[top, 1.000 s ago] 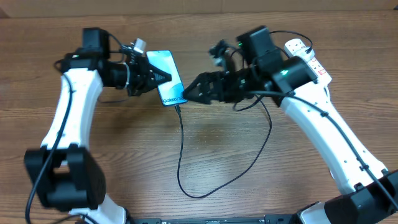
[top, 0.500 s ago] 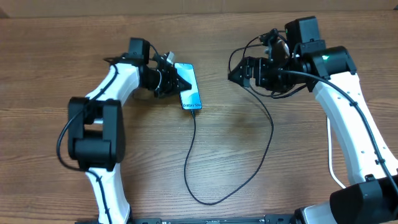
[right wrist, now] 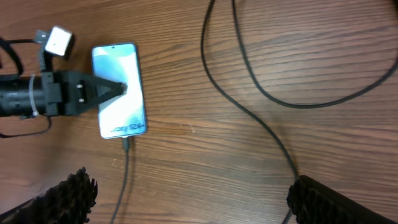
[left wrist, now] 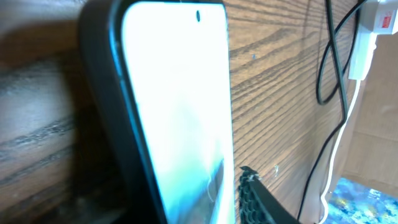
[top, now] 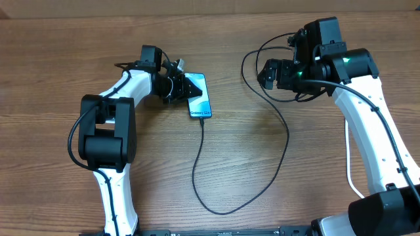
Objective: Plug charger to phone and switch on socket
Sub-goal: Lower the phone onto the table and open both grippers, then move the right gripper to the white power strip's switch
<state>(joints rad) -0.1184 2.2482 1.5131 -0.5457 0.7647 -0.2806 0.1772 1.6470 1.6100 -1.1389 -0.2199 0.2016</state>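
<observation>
Cable looks seated in the phone; the socket switch is what remains for you.

Left of centre in the overhead view, your left tool (top: 178,86) sits at the left edge of the phone (top: 199,95); you cannot tell whether it grips or stands parted. The phone lies on the desk (top: 39,164), long axis up-down, with the charger (top: 194,167) leaving its lower end. Upper right, your right tool (top: 266,73) hangs spread wide and empty. The socket (left wrist: 382,15) shows only in the left wrist view's top right corner, beyond the phone, so judge the right arm (top: 367,131) nearer.

Robotics lab: two arms (top: 108,134) at a wooden table (top: 52,65).
</observation>
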